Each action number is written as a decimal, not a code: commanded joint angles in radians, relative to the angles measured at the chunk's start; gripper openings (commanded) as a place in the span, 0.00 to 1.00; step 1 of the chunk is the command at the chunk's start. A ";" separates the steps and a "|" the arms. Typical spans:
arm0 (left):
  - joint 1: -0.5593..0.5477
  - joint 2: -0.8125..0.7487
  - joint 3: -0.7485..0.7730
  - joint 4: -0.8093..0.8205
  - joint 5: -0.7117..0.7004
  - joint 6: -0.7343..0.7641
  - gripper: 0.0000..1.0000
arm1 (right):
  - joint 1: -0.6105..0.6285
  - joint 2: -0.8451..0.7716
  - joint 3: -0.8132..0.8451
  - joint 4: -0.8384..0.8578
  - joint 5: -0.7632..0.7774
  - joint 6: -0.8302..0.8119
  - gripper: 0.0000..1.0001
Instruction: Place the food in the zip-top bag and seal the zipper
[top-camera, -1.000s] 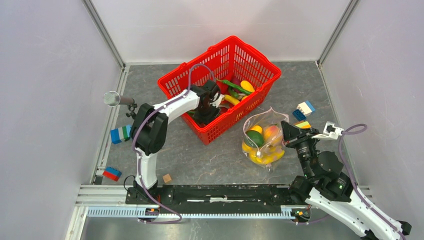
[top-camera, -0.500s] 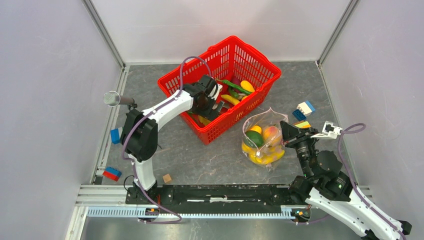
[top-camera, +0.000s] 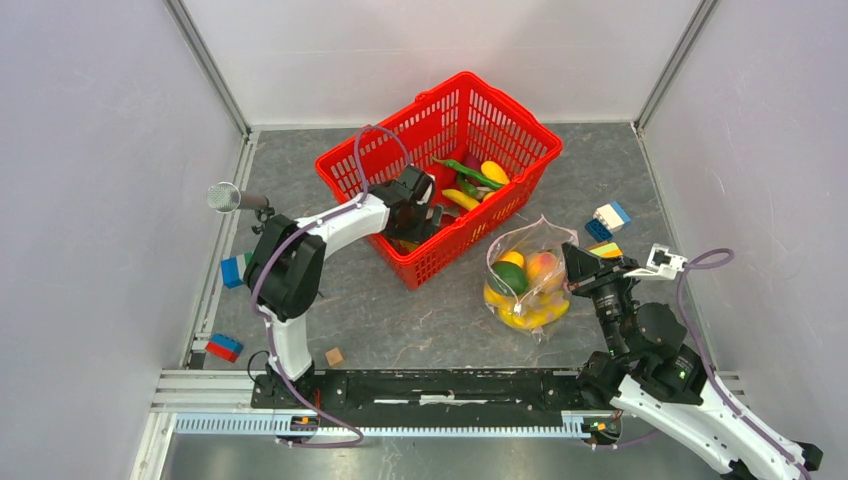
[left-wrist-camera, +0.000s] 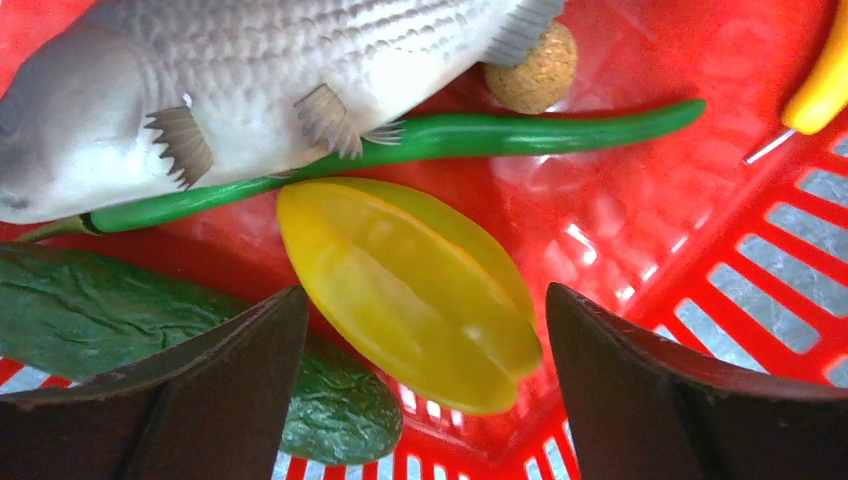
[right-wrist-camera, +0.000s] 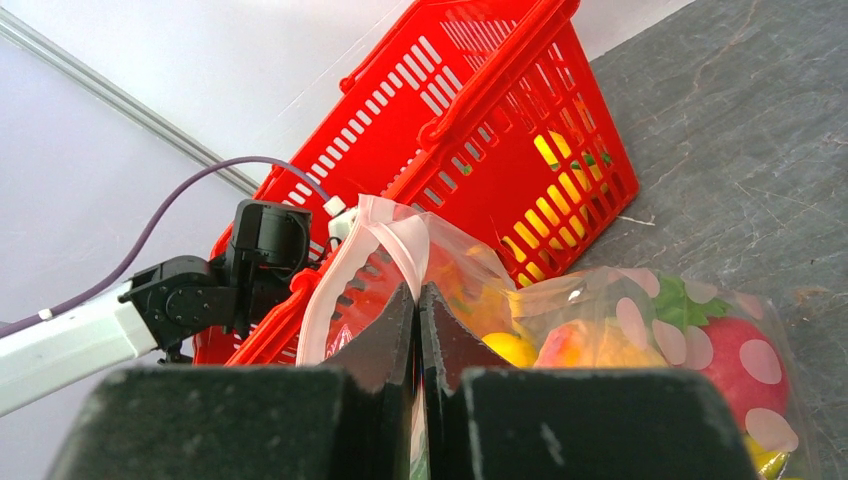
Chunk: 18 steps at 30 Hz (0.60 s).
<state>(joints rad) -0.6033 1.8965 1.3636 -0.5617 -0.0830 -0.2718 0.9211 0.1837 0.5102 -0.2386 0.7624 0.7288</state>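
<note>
Red basket: got left tool spread wide over a yellow starfruit, right tool clamped on the zip-top bag at its zipper.

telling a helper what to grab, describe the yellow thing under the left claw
Look in the red basket, below the open left claw. The star fruit lies beside a grey fish and a dark green vegetable; only it is yellow and ridged.

Basket: red moulded plastic mesh, shiny. Bag: clear crinkly plastic film, glossy. Starfruit: smooth, waxy gloss. Fish: matt, scaly texture. Ball: rough, cork-like. Counter: grey stone-look, matt. Cube near left: bare wood.
</note>
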 joint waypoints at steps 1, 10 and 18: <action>0.004 -0.001 -0.045 0.109 -0.055 -0.068 0.89 | 0.004 -0.016 0.004 0.000 0.025 0.010 0.07; 0.005 -0.082 -0.077 0.116 -0.069 -0.054 0.63 | 0.004 -0.013 0.002 0.003 0.021 0.012 0.07; 0.005 -0.230 -0.077 0.077 -0.064 -0.004 0.58 | 0.004 -0.001 -0.002 0.015 0.016 0.013 0.07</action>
<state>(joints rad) -0.6037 1.7767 1.2758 -0.4831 -0.1307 -0.3061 0.9207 0.1776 0.5102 -0.2493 0.7654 0.7364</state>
